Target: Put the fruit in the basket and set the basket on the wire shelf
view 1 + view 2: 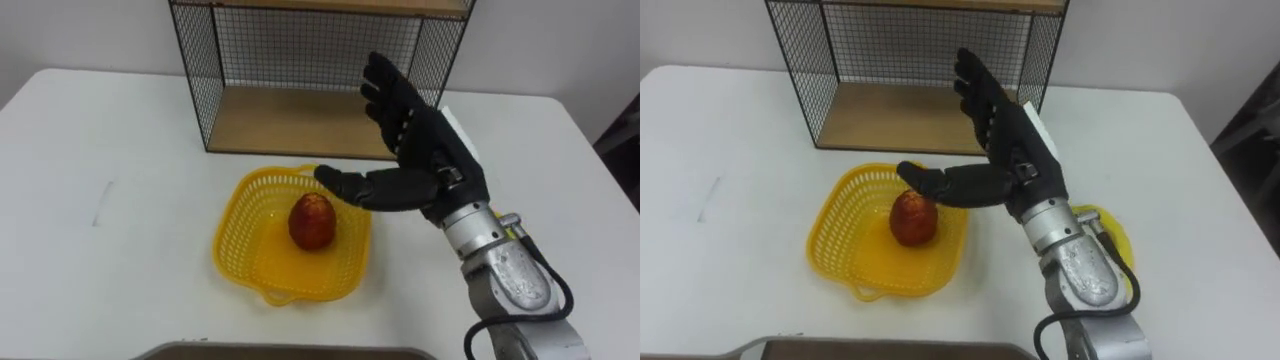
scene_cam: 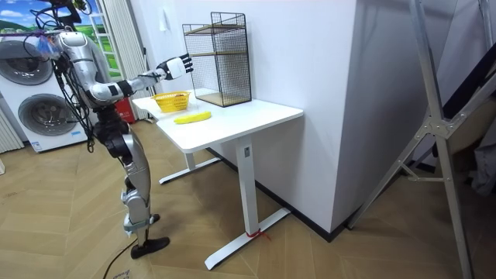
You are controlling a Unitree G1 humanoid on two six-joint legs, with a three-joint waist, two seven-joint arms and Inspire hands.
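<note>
We see the right hand (image 1: 430, 150) hovering released over the far right part of the yellow basket (image 1: 235, 240). Its fingers are straight and point to the far side, its thumb stretches left, and it holds nothing. Just under the thumb we find a red fruit (image 1: 312, 221) lying in the middle of the basket. A banana (image 1: 1117, 232) lies on the white table (image 1: 120, 150) right of the forearm, outside the basket. The wire shelf (image 1: 300, 120) stands just beyond the basket, on the far side.
</note>
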